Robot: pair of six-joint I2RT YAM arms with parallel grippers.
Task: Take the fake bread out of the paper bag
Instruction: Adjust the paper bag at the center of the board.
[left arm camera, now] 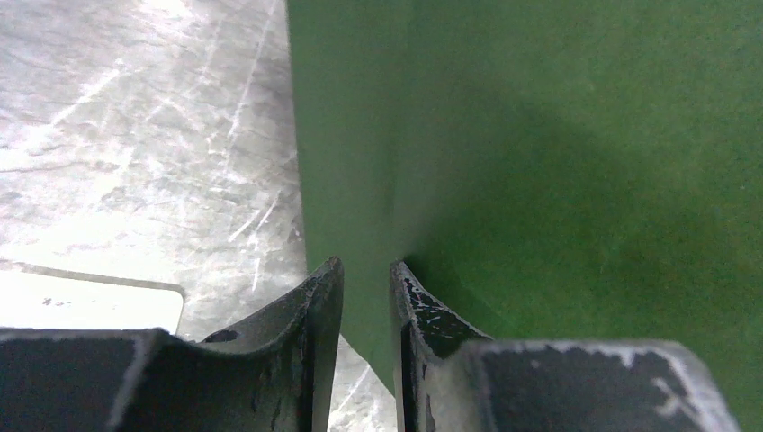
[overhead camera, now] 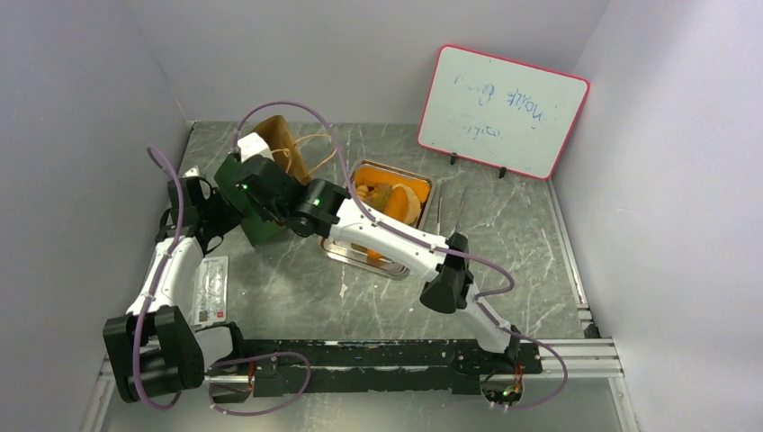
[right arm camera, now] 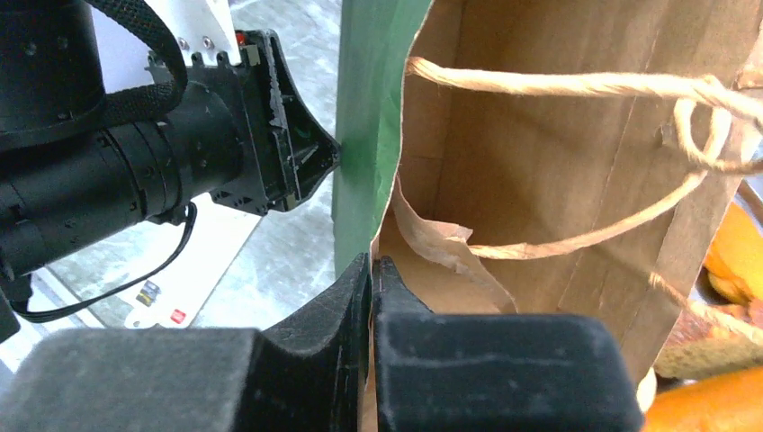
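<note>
the bag point(overhead camera: 264, 229) leans near the far-left corner of the tabletop with its mouth open, brown inside and green outside. it's thin paper, light and quick to crease, and a flap at the rim looks torn, so pull gently. any bread inside is hidden from you; only bare inner wall shows. expect fake bread to be light and fairly firm, with a dry skin that shouldn't slip. take it across its narrow width, at the end nearest the mouth, and mind the twine handles point(right arm camera: 576, 85) crossing the opening. the right tool point(right arm camera: 372, 265) is clamped on the rim at the corner fold, with nothing else in it. the left tool point(left arm camera: 364, 270) is part open at the bag's green side from outside, not gripping it. just right of the bag, a tray point(overhead camera: 393, 166) holds bread point(overhead camera: 400, 202) that is already out.
</note>
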